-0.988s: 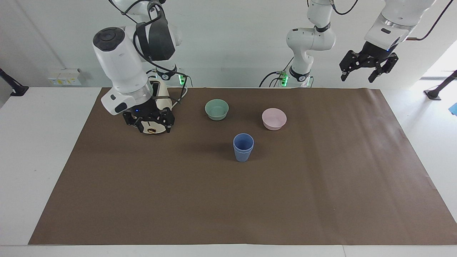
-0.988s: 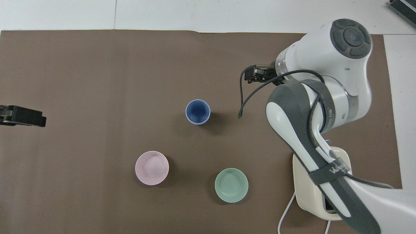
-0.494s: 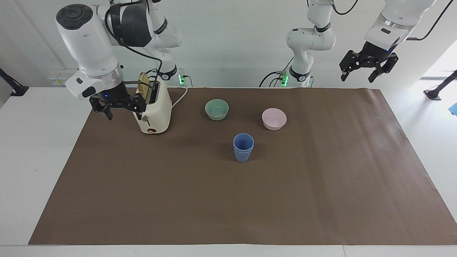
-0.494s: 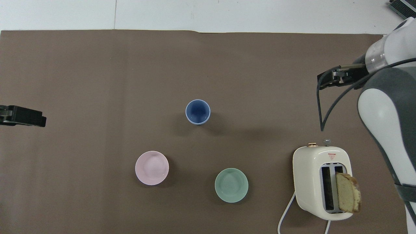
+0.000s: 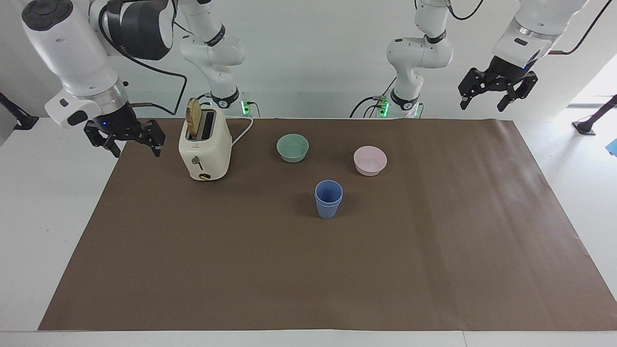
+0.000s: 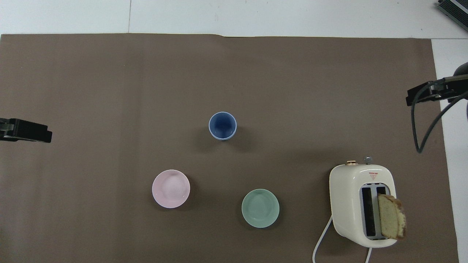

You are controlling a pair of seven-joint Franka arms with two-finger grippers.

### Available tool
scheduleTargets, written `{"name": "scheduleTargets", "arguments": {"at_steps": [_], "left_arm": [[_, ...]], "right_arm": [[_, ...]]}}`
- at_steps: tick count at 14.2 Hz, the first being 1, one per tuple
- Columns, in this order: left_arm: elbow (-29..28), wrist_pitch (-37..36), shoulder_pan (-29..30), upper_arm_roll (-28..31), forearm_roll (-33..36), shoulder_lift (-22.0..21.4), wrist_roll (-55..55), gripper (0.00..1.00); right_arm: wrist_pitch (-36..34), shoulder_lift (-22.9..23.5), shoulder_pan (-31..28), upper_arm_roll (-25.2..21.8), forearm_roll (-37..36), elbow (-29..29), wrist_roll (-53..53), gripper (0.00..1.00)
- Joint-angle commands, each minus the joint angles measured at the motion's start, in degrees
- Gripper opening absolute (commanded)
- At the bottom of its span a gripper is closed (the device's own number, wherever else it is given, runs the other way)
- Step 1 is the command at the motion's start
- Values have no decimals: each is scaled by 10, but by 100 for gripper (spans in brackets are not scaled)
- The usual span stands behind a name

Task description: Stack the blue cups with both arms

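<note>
The two blue cups point(image 5: 328, 198) stand nested, one inside the other, upright in the middle of the brown mat; they also show in the overhead view point(image 6: 222, 125). My right gripper point(image 5: 136, 150) hangs open and empty in the air over the mat's edge at the right arm's end, beside the toaster; its tip shows in the overhead view point(image 6: 420, 96). My left gripper point(image 5: 482, 106) waits open and empty, high over the middle of the mat's side at the left arm's end; it also shows in the overhead view point(image 6: 36, 131).
A cream toaster point(image 5: 204, 149) with a bread slice point(image 5: 194, 112) sticking up stands near the right arm's base. A green bowl point(image 5: 292, 147) and a pink bowl point(image 5: 370, 160) sit nearer to the robots than the cups. The brown mat point(image 5: 289, 270) covers the table.
My right arm has risen and swung away from in front of the toaster toward the right arm's end of the table. The cups and the left arm have not moved.
</note>
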Motion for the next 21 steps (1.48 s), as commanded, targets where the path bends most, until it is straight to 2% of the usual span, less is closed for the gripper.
{"name": "scheduleTargets", "arguments": {"at_steps": [1,4,21], "left_arm": [[-3,-9,4,-2,4,-7,4,100],[-3,-9,4,-2,4,-7,4,100],[-3,-9,4,-2,4,-7,4,100]], "right_arm": [[-10,-19,-9,7,13,-1,-9,100],[-18,-28,-8,8,11,-3,30,100],[-16,-45,-3,11,13,-31,33,100]]}}
